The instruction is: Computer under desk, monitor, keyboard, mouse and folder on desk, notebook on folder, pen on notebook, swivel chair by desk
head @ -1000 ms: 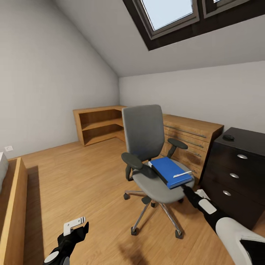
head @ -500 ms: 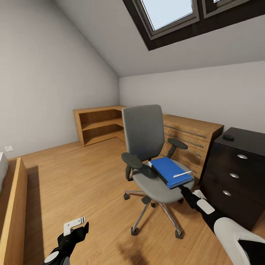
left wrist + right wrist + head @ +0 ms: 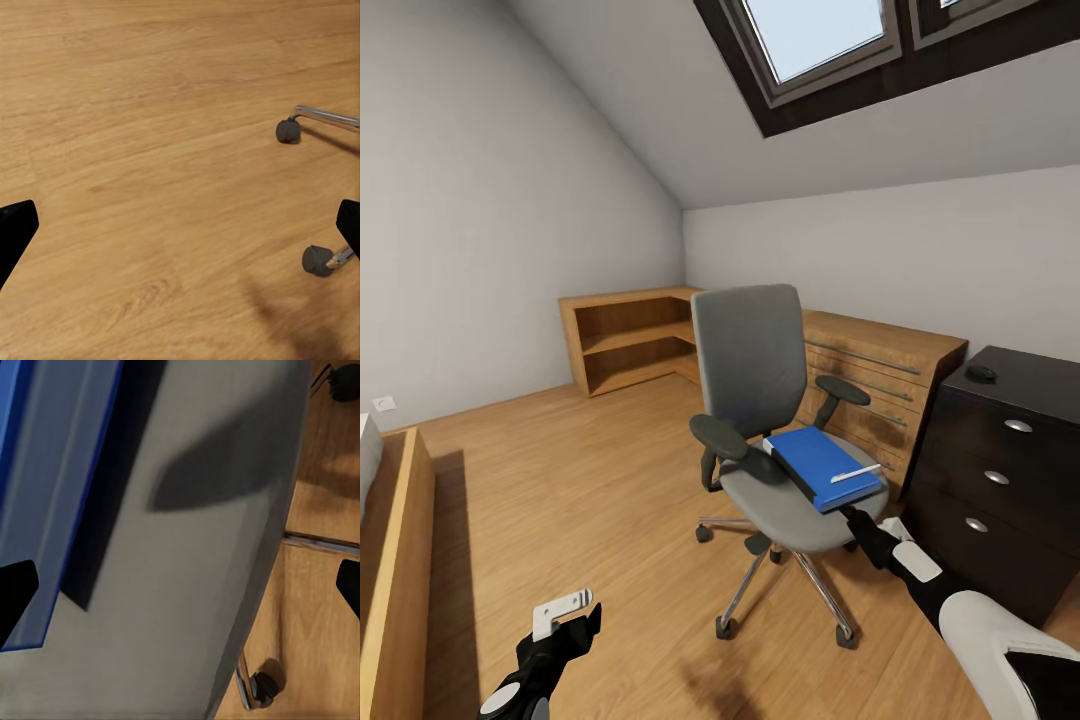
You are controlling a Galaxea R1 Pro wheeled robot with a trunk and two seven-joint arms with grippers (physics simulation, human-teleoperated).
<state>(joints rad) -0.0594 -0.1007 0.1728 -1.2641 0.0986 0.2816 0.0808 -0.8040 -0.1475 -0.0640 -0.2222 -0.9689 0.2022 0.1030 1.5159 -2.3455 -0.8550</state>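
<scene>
Right gripper (image 3: pixel 850 514) spread wide at swivel chair (image 3: pixel 760 400) seat; wooden floor (image 3: pixel 590 500)

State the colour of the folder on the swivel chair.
Bright blue folder with a dark edge, clearest in the head view.

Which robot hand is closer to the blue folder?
Right. The right gripper is just at the blue folder's near corner on the swivel chair; the left gripper hangs low over the floor, far off.
</scene>
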